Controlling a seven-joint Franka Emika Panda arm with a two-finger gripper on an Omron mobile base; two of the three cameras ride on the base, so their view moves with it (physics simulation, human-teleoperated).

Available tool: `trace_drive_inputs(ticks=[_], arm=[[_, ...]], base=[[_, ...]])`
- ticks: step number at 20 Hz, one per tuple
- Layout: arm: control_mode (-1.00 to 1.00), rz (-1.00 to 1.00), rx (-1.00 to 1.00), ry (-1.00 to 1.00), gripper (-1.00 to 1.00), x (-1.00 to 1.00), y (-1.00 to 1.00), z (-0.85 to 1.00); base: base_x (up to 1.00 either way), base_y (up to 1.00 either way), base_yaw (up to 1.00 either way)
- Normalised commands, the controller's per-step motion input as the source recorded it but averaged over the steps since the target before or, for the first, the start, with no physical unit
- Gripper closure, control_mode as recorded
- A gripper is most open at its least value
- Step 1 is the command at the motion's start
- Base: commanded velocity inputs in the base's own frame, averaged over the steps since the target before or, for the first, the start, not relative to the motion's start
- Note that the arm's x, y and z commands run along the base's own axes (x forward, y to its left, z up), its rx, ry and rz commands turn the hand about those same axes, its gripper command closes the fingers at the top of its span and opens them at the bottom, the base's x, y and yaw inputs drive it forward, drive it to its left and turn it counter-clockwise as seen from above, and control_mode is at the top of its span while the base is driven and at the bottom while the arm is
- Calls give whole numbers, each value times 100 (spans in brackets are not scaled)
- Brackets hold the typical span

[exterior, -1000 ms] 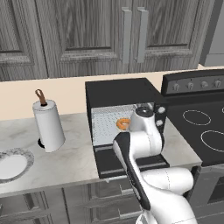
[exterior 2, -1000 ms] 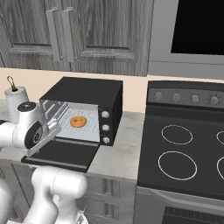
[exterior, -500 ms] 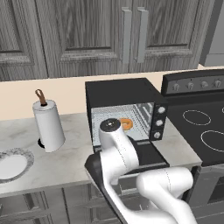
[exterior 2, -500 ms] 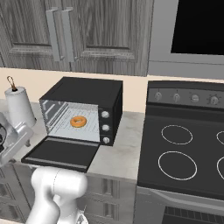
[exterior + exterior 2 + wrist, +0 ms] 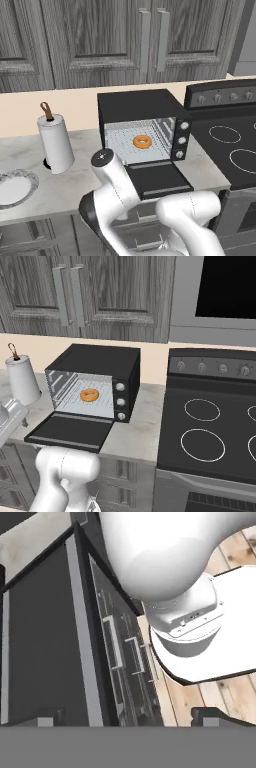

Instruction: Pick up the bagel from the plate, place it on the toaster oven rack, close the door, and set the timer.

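Bagel racked, door down: your next job is closing it.

Left base view: the bagel (image 5: 142,142) lies on the toaster oven rack (image 5: 131,143); the plate (image 5: 15,188) sits bare on the table (image 5: 70,184). Right base view: the door (image 5: 70,431) hangs flat open, so come under its front edge and lift evenly. Hand view: your claw (image 5: 128,716) stands wide open, holding nothing.

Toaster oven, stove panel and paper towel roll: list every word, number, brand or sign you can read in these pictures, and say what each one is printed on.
None can be read.
Toaster oven: three silver knobs, no legible marks beside them.
Stove control panel: its dials carry only faint ticks, too small to read.
Paper towel roll: plain white, no print.
The plate: speckled rim, no lettering.
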Motion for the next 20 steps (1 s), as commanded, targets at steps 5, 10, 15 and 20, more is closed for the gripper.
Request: trace_drive_inputs(ticks=[5,10,15,20], arm=[[-100,-19,-14,-16,-100,8,34,-36],[-100,-17,-11,-15,-100,0,23,-38],[-100,-12,-5,-19,-100,15,11,-29],[-100,-5,0,-20,-100,23,14,-35]], base=[[0,0,0],[0,0,0],[0,0,0],[0,0,0]])
